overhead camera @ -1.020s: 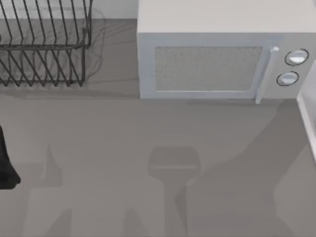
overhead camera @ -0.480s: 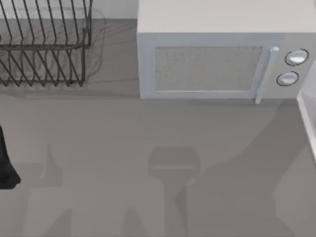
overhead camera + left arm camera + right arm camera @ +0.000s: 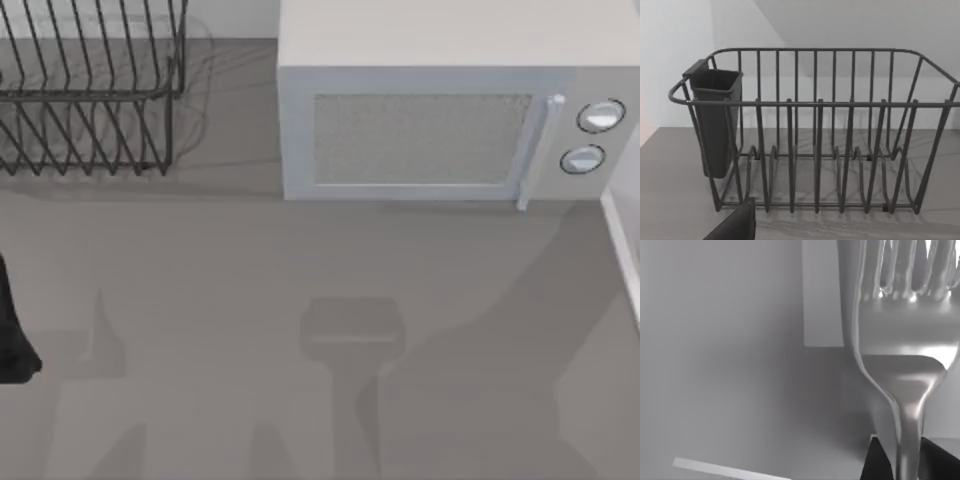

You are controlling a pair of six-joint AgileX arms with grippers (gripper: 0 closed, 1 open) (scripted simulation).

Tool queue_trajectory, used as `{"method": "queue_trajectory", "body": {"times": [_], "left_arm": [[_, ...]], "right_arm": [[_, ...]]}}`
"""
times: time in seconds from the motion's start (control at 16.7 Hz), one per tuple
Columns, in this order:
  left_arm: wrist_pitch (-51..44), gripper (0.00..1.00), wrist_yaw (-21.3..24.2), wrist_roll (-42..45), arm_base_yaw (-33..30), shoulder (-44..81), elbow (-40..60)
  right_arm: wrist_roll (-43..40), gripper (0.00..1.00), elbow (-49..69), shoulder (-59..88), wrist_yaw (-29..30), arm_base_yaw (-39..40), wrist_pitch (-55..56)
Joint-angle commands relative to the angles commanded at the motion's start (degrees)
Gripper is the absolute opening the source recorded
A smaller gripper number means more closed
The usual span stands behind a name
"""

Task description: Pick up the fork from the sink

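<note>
The right hand (image 3: pixel 905 460) is squeezing the fork (image 3: pixel 905 330) by its thin handle, with the prongs sticking away from it. I cannot tell about the left hand (image 3: pixel 735 225), which sits near the wire dish rack (image 3: pixel 815 150) on the table (image 3: pixel 300 260).

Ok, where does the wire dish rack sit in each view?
Top view: dish rack at upper left, left of the microwave.
Left wrist view: it stands centred, a dark cup hung on one end.
Right wrist view: the fork close up, in the right tool.
Shared landmark: the grey counter under the rack.
</note>
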Motion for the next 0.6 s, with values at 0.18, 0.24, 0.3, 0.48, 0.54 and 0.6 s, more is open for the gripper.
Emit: {"method": "queue_trajectory", "body": {"times": [0.18,0.24,0.3,0.48,0.54,0.6], "left_arm": [[0.00,1.00,0.00,0.00,0.00,0.00,0.00],[0.00,1.00,0.00,0.00,0.00,0.00,0.00],[0.00,1.00,0.00,0.00,0.00,0.00,0.00],[0.00,1.00,0.00,0.00,0.00,0.00,0.00],[0.00,1.00,0.00,0.00,0.00,0.00,0.00],[0.00,1.00,0.00,0.00,0.00,0.00,0.00]], "right_arm": [[0.00,0.00,0.00,0.00,0.00,0.00,0.00],[0.00,0.00,0.00,0.00,0.00,0.00,0.00],[0.57,0.00,0.73,-2.65,-0.65,0.17,-0.79],[0.54,0.00,2.58,-3.42,-0.66,0.14,-3.04],[0.51,0.00,3.98,-4.06,-0.68,0.12,-4.99],[0.48,0.00,5.63,-4.85,-0.69,0.10,-7.54]]}}
